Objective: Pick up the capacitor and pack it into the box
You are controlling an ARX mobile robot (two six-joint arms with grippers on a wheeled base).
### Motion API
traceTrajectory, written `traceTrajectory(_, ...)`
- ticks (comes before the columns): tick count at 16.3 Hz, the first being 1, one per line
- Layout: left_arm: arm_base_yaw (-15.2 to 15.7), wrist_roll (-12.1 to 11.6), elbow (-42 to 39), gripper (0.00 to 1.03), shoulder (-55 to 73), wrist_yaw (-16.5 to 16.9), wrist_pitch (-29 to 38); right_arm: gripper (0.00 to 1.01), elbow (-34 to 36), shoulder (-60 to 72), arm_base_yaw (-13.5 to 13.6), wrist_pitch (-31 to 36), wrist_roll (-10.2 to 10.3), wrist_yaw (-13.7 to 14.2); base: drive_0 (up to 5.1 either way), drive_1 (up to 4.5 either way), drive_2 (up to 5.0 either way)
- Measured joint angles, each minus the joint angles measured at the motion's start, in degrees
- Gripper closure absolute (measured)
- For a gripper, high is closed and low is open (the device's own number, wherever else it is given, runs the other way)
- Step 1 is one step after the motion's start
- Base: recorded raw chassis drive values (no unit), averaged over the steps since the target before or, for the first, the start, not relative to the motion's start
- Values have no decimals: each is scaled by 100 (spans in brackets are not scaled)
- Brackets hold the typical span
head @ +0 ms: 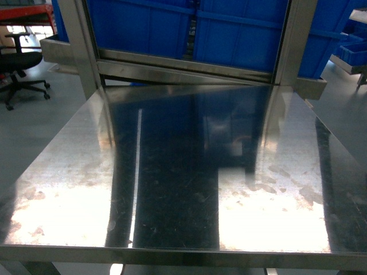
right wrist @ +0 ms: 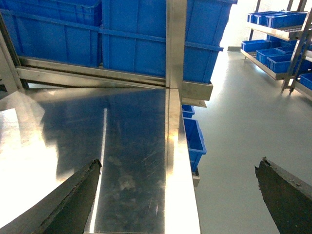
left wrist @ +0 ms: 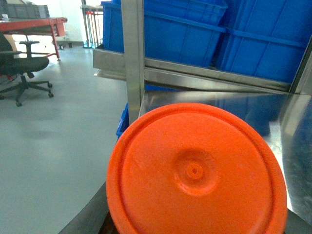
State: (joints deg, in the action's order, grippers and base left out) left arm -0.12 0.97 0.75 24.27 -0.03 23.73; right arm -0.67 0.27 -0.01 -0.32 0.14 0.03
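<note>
Right gripper (right wrist: 178,195) spread wide, holding nothing; dark fingertips (right wrist: 73,200) at the lower corners of the right wrist view, one over the steel table (right wrist: 131,146), the other out past its edge above the grey floor (right wrist: 243,126). Ahead of that gripper, big blue plastic bins (right wrist: 136,34) on a steel-framed shelf; contents hidden by their walls. Below the table's edge, smaller blue bins (right wrist: 194,139) on the floor.

Left gripper's own fingers out of sight, but closed on the capacitor; left wrist view filled by its round orange face (left wrist: 195,170) close beneath the camera. Beyond, an office chair (left wrist: 22,66).

No pink box visible in any view.
</note>
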Motion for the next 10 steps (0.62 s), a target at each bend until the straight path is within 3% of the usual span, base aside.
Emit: traceTrajectory(10,0,-2,0,59,-1368,2,-1320,3,0,0,0,2,0,0,0,0,0)
